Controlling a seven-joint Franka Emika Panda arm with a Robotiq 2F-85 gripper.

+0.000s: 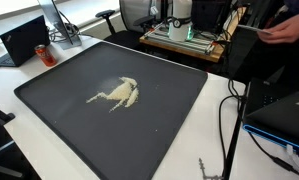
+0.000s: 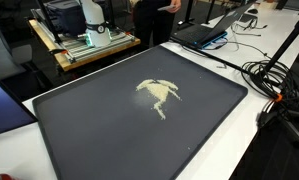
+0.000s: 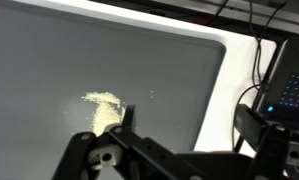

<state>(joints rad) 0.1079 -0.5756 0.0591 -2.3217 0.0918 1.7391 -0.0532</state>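
A pale yellow patch, like spilled grains or a crumpled scrap (image 1: 117, 93) (image 2: 159, 93) (image 3: 101, 108), lies near the middle of a large dark mat (image 1: 59, 90) (image 2: 89, 125) (image 3: 49, 60) on a white table. My gripper (image 3: 189, 130) shows only in the wrist view, along the bottom edge. It is open and holds nothing. Its left finger (image 3: 125, 125) rises just right of the pale patch, and its right finger (image 3: 253, 125) hangs over the white table beyond the mat's edge. Neither exterior view shows the arm over the mat.
Black cables (image 2: 274, 75) (image 1: 229, 110) trail over the table beside the mat. An open laptop (image 1: 24, 40) stands at one corner, and another laptop (image 2: 214, 30) lies at the far side. A wooden cart with equipment (image 1: 184, 40) (image 2: 89, 45) stands behind. A person's hand (image 1: 279, 30) reaches in.
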